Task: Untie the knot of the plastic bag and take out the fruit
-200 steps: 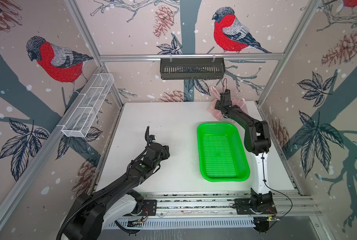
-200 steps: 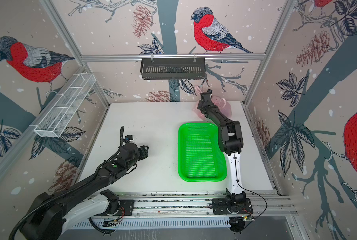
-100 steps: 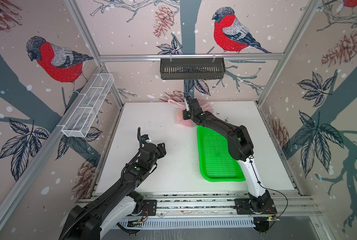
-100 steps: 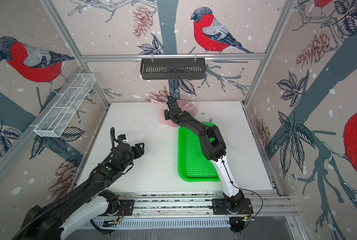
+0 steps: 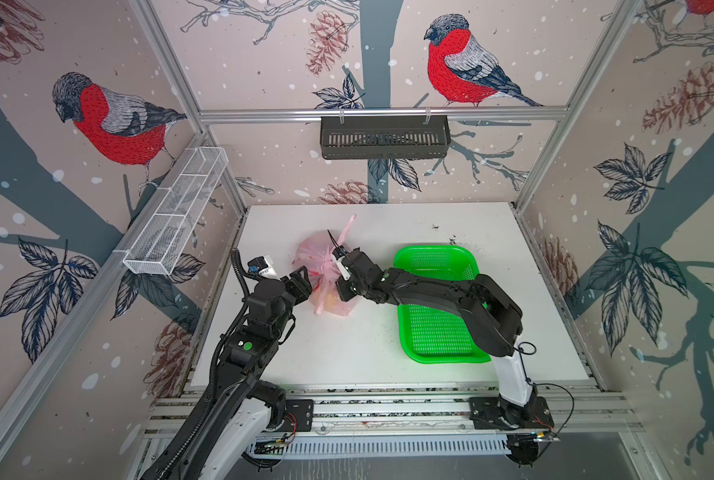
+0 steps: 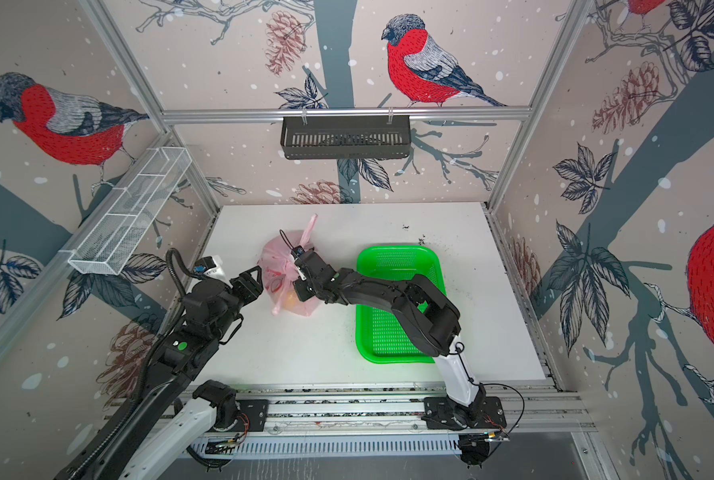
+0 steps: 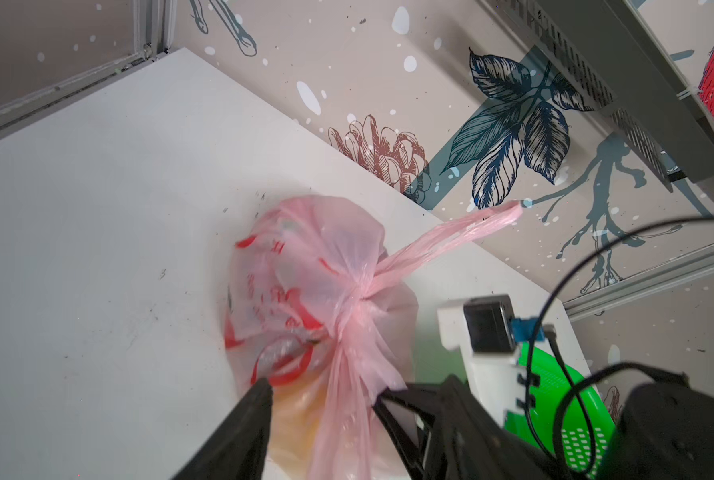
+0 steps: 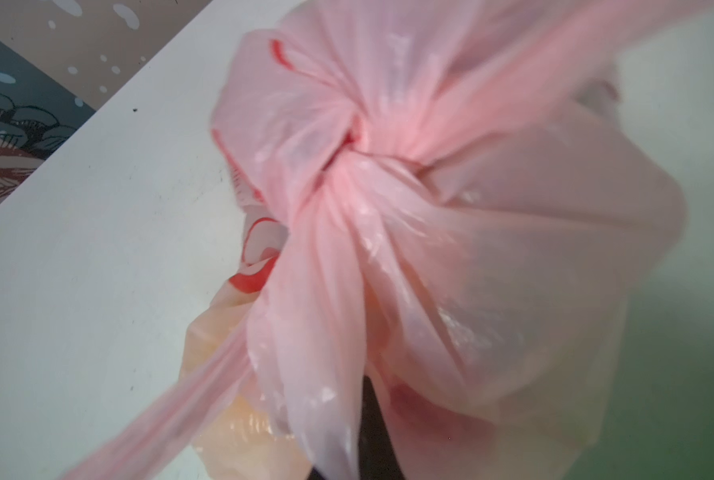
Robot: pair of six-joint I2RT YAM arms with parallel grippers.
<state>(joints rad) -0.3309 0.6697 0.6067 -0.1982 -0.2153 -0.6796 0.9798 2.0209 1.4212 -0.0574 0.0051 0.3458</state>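
the knot (image 8: 359, 158), a tight twist of crinkled pale pink film, sits just before my right claw (image 5: 339, 291), pinched shut on the gathered neck of the plastic bag (image 5: 320, 257); my left claw (image 7: 324, 392) gapes wide, black fingers (image 7: 247, 432) astride a limp handle strand (image 7: 340, 424); round orange fruit (image 5: 331, 298) shows through the film.

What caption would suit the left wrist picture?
Knotted pink bag, one handle running between the open fingers.
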